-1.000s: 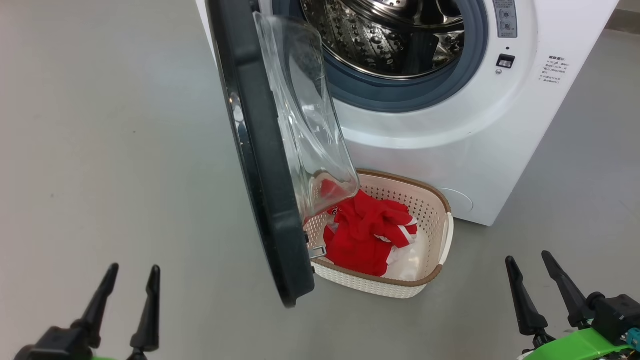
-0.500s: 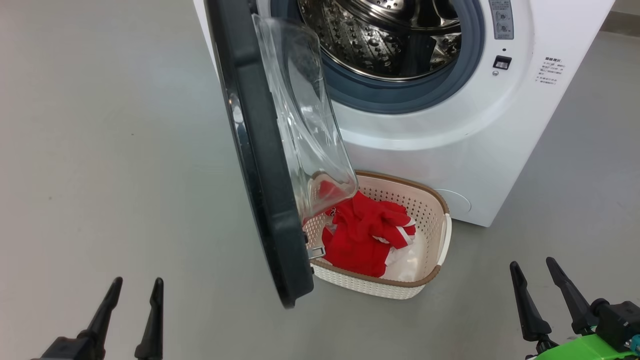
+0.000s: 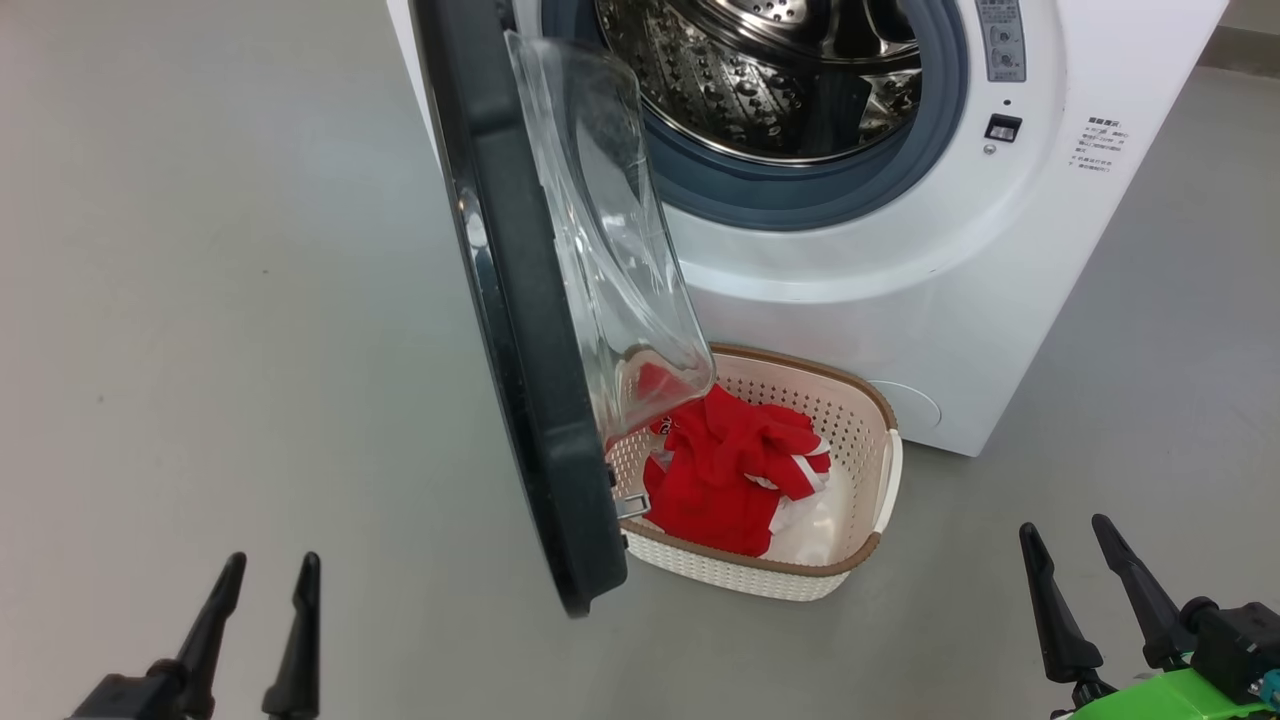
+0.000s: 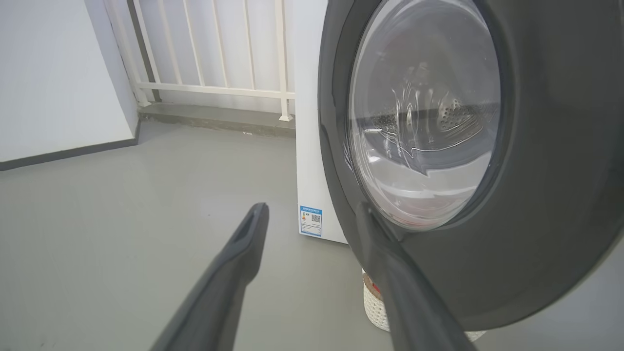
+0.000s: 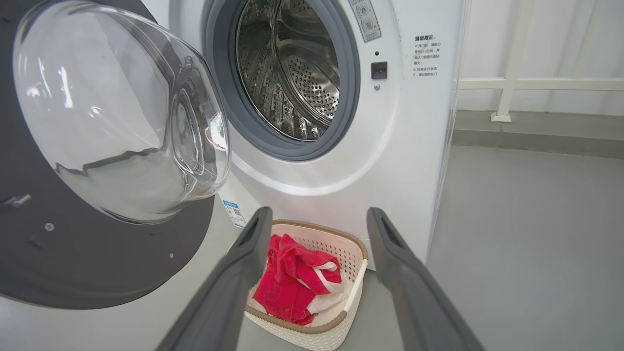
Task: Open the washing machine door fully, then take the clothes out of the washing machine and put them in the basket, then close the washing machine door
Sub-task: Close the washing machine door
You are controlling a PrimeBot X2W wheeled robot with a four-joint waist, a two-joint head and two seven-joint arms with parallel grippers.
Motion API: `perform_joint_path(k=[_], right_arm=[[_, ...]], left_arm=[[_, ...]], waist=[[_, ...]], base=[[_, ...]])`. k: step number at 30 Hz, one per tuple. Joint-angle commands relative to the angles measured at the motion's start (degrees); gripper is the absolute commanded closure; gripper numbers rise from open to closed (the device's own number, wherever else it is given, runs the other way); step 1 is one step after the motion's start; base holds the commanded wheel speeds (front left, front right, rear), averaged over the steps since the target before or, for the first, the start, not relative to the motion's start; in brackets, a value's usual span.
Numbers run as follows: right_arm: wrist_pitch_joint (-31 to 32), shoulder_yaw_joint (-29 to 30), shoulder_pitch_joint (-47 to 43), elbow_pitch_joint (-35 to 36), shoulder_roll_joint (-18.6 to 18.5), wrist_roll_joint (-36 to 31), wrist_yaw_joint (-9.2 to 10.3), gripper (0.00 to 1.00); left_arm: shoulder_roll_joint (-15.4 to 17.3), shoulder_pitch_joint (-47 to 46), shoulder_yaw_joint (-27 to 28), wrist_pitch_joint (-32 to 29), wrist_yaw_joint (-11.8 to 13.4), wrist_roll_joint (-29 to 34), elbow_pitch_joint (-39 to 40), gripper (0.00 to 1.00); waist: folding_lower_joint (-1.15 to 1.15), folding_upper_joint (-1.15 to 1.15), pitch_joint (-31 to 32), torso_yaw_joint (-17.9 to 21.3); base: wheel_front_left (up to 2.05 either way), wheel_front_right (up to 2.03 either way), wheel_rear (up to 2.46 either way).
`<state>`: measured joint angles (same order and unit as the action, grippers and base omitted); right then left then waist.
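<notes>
The left hand (image 3: pixel 273 558) sits low over the grey floor (image 3: pixel 200 300), its two long, dark, tapering fingers spread with nothing between them. In the left wrist view they point at the outer face of the washing machine door (image 3: pixel 520 350); one finger overlaps the rim there, and I cannot tell whether it touches. The right hand (image 3: pixel 1062 523) stands equally wide and empty, on a bright green wrist piece, aimed at the basket (image 3: pixel 885 470) from well apart.

The door is swung out from the washing machine (image 3: pixel 900 280) and seen nearly edge-on from the head. It has a broad, glossy black rim around a clear bulging glass bowl (image 3: pixel 610 250), and a small metal latch (image 3: pixel 632 505) juts from its lower inner edge. Behind it the machine is a smooth white box. A grey rubber ring (image 3: pixel 800 205) circles the shiny perforated steel drum (image 3: pixel 760 80), where no fabric shows. A small blue label (image 4: pixel 310 221) sits at a lower corner.

The clothes (image 3: pixel 720 480), a crumpled bright red bundle with white trim, lie inside the basket, a cream perforated plastic tub with a brown woven-look rim and white side handles. It stands on the floor against the machine's front, below the opening. The door's lower edge hangs in front of the basket's left part, covering it from the left hand's side. A pale railing (image 4: pixel 219 48) runs along the wall behind.
</notes>
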<state>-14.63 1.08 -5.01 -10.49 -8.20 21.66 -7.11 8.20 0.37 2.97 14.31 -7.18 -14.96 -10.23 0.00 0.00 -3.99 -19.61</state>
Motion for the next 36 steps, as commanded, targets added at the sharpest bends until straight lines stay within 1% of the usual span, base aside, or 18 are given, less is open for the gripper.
perform_joint_path(k=[1,2,3,6,11,17,20,26,30,36], right_arm=[[-0.37,-1.24,0.75,1.26,-0.77,-0.07,-0.37,0.0],[-0.37,-1.26,0.8,1.24,-0.77,-0.07,-0.37,0.0],[-0.37,-1.3,0.85,1.22,-0.76,-0.06,-0.37,0.0],[-0.37,-1.43,0.91,1.19,-0.75,-0.06,-0.37,0.0],[-0.37,-1.74,1.06,1.11,-0.64,-0.03,-0.37,0.0],[-0.37,-1.78,1.45,1.25,-0.45,-0.03,-0.37,0.0],[-0.37,-1.59,1.77,1.32,-0.34,-0.05,-0.37,0.0],[-0.37,-1.51,2.21,1.44,-0.04,-0.15,-0.37,0.0],[-0.37,-1.37,2.61,1.54,0.08,-0.16,-0.37,0.0],[-0.37,-1.27,3.45,1.67,0.23,-0.2,-0.37,0.0]], left_arm=[[1.01,-1.44,2.05,0.69,-0.31,-1.09,1.74,0.6],[1.24,-1.65,1.91,0.69,-0.31,-1.73,1.86,0.96],[1.47,-1.91,1.64,0.69,-0.31,-2.61,1.99,1.0],[2.08,-2.61,1.29,0.69,-0.31,-4.3,2.26,1.0],[4.27,-4.7,-1.51,0.69,-0.31,-11.06,2.77,1.0],[8.35,-6.84,-7.18,0.69,-0.31,-21.45,4.2,1.0],[10.45,-7.79,-9.78,0.69,-0.31,-25.02,5.29,1.0],[13.15,-9.55,-14.1,0.69,-0.31,-28.71,7.25,1.0],[14.74,-10.75,-17.12,0.69,-0.31,-29.8,8.17,1.0],[15.49,-13.42,-21.32,0.69,-0.31,-30.5,8.89,1.0]], waist=[[0.0,0.0,-0.1,0.07],[0.0,0.0,-0.14,0.11],[0.0,0.0,-0.18,0.18],[0.0,0.0,-0.23,0.35],[0.0,0.0,-0.44,1.08],[0.0,0.0,-1.32,2.28],[0.0,0.0,-1.84,2.87],[0.0,0.0,-2.76,4.16],[0.0,0.0,-3.43,5.03],[0.0,0.0,-4.52,6.4]], base=[[0.0,0.0,0.0],[0.0,0.0,0.0],[0.0,0.0,0.0],[0.0,0.0,0.0],[0.0,0.0,0.0],[0.0,0.0,0.0],[0.0,0.0,0.0],[0.0,0.0,0.0],[0.0,0.0,0.0],[0.0,0.0,0.0]])
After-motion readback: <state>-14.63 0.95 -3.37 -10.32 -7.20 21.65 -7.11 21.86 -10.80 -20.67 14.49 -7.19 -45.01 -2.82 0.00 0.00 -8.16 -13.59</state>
